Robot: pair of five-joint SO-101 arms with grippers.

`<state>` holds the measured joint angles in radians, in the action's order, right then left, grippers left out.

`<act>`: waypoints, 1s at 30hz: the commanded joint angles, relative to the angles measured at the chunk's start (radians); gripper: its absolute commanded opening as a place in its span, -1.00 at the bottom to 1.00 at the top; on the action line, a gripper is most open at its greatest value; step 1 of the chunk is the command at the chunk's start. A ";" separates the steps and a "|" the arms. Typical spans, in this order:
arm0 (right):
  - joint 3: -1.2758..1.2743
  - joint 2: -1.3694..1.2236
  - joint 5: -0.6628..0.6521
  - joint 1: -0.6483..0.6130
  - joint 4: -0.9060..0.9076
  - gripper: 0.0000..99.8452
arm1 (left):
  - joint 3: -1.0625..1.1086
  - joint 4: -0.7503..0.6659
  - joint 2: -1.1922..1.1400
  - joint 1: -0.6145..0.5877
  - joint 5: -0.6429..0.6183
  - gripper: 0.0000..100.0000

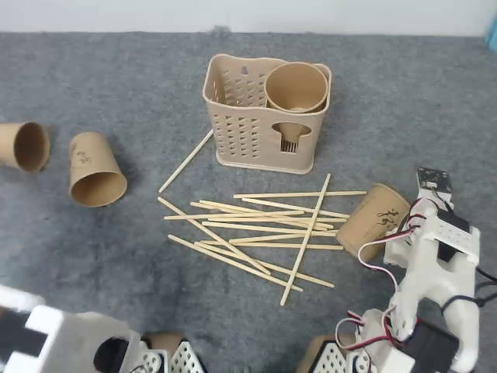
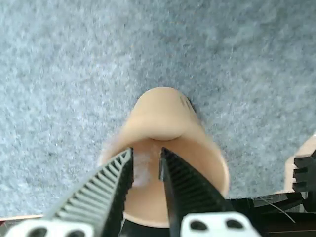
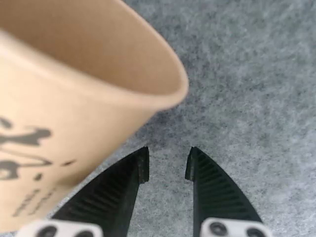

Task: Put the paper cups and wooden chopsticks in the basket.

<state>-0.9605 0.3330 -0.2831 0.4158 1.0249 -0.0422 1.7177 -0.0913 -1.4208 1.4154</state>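
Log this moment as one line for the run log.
basket: holds one cup | chopsticks: loose on carpet | right gripper: open, empty, beside lying cup | left gripper: over another cup

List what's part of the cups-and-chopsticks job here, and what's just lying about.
Job:
- beige perforated plastic basket
- brown paper cup inside it
- tipped cup at the edge
- tipped cup next to that
- tipped cup by the chopstick pile
- cup in the left wrist view
- pile of pale wooden chopsticks
- stray chopstick beside the basket

Not job:
- grey carpet surface
- blue object, far corner
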 commanded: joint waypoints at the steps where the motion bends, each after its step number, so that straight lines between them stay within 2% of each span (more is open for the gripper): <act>1: 0.005 0.018 -0.014 0.001 -0.013 -0.72 | -0.038 0.037 0.068 -0.008 0.015 -0.83; 9: 0.003 0.018 -0.014 0.001 -0.015 -0.72 | -0.030 0.037 0.130 0.081 0.006 -0.83; 15: 0.003 0.018 -0.014 0.001 -0.016 -0.72 | -0.004 0.037 0.364 0.143 -0.135 -0.83; 23: 0.003 0.018 -0.014 0.001 -0.016 -0.72 | 0.380 0.029 0.692 0.176 -0.132 -0.83; 30: 0.003 0.018 -0.014 0.001 -0.015 -0.72 | 0.736 -0.181 0.905 0.167 -0.140 -0.83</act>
<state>-0.9605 0.3330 -0.2831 0.4158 1.0249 0.5808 1.6333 0.7250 -1.2536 1.3004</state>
